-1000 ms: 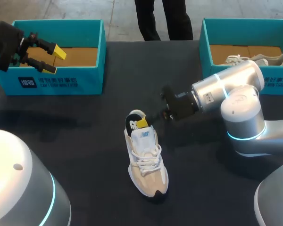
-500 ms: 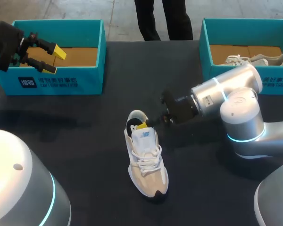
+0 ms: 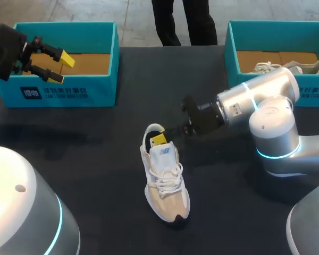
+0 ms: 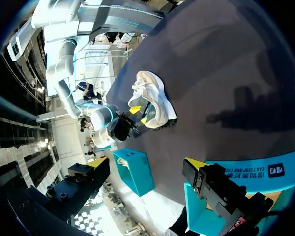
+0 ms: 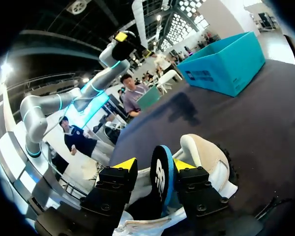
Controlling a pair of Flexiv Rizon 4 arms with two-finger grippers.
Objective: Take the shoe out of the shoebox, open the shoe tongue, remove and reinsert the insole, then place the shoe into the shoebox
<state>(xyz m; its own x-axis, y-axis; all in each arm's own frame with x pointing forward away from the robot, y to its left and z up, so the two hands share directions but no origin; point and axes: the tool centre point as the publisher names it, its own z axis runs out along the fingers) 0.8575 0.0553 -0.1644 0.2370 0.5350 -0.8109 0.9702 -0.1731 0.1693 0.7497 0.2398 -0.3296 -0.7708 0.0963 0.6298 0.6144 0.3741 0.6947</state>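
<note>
Dark bench (image 3: 95,159) carried the shoe (image 3: 167,183) near its middle. The right end effector (image 5: 155,164) was open around the insole (image 5: 161,184) at the heel opening. Within the last second it had dipped, then lifted slightly, so the insole step was likely unfinished. The left end effector (image 3: 61,68) hung wide and empty over the left shoebox (image 3: 69,93).

The black table (image 3: 95,159) bears a teal box (image 3: 232,50) holding a grey shoe (image 3: 292,67).

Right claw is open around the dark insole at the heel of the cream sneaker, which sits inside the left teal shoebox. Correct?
No. The right claw is open around the dark insole at the heel of the cream sneaker, but the sneaker stands on the black table, outside the left teal shoebox, as the head view shows.
</note>
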